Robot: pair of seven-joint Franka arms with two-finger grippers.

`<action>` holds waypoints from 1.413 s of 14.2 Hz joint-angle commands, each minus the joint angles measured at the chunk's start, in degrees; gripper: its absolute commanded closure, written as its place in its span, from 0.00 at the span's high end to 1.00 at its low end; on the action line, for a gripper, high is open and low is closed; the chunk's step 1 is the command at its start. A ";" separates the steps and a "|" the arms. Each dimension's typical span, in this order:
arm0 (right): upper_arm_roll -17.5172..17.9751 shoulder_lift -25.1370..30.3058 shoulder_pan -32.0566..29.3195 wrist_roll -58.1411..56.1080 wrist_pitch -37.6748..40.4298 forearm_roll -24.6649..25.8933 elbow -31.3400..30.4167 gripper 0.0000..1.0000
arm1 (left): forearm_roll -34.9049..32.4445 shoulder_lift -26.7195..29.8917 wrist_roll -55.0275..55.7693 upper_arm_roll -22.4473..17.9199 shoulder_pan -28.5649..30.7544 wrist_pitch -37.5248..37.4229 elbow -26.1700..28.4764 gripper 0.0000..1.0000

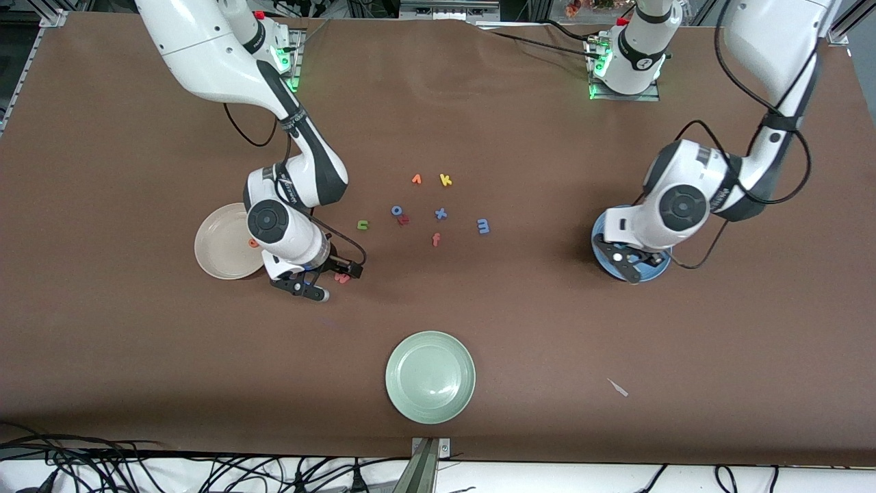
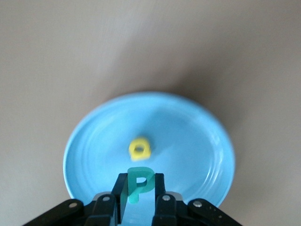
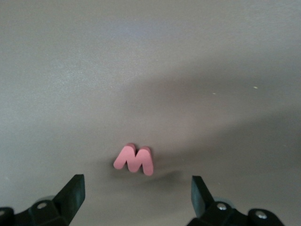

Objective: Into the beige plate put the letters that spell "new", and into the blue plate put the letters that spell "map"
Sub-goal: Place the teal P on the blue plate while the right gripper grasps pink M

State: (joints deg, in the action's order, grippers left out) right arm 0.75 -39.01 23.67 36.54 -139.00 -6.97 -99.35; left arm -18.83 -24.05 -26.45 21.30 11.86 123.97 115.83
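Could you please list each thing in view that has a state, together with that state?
left gripper: shut on the teal p, over the blue plate
yellow a: lying in the blue plate
right gripper: open, over the pink w
pink w: on the table, not gripped
beige plate: holds an orange letter
green plate: nothing seen in it

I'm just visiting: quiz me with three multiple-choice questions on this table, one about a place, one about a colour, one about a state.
1. Where does the yellow a lie?
A. In the blue plate
B. In the pale green plate
C. On the bare table

2. What colour is the letter in the left gripper?
A. Orange
B. Teal
C. Pink

3. How do the jaws of the right gripper stand?
A. Shut on the w
B. Shut on nothing
C. Open over the w

Key: 1 A, it rests on blue. 2 B, a teal p. 3 C, the letter lies untouched.
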 commanded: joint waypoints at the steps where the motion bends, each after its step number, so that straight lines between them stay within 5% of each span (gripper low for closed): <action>1: 0.04 -2.64 0.32 0.72 -0.22 0.02 3.01 1.00 | 5.09 0.41 -0.61 1.02 4.65 -0.39 4.48 0.00; 3: 0.04 -2.91 0.32 0.72 -0.22 -0.32 3.02 0.98 | 7.57 0.93 -0.71 1.11 5.98 -0.39 7.47 0.03; 4: 0.04 -2.91 0.24 0.72 -0.22 -0.07 3.02 0.92 | 9.84 0.76 -0.71 1.11 6.51 -0.39 7.65 0.17; 6: 0.04 -3.00 0.23 0.72 -0.22 -0.15 3.02 0.82 | 11.79 0.67 -0.71 1.11 6.51 -0.39 7.13 1.00; 10: 0.04 -3.26 0.15 0.72 -0.22 -0.42 3.02 0.53 | 11.97 2.16 -0.01 3.30 6.42 -0.57 4.06 1.00; 12: -0.05 -3.35 0.06 0.72 -0.22 -0.42 3.02 0.49 | 14.24 2.43 2.52 7.06 6.42 -0.57 2.22 1.00; 16: -0.05 -3.35 -0.03 0.72 -0.22 -0.42 3.02 0.34 | 17.51 1.12 19.98 12.26 3.27 1.18 0.89 1.00; 20: -0.05 -2.83 -0.38 -0.07 1.26 -0.59 5.12 0.27 | 16.81 0.15 46.68 12.18 -8.49 5.57 0.89 1.00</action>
State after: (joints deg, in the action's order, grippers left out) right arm 0.60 -41.03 23.62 36.93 -139.07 -6.97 -96.98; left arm -2.77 -23.28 9.13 33.96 8.16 127.39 116.91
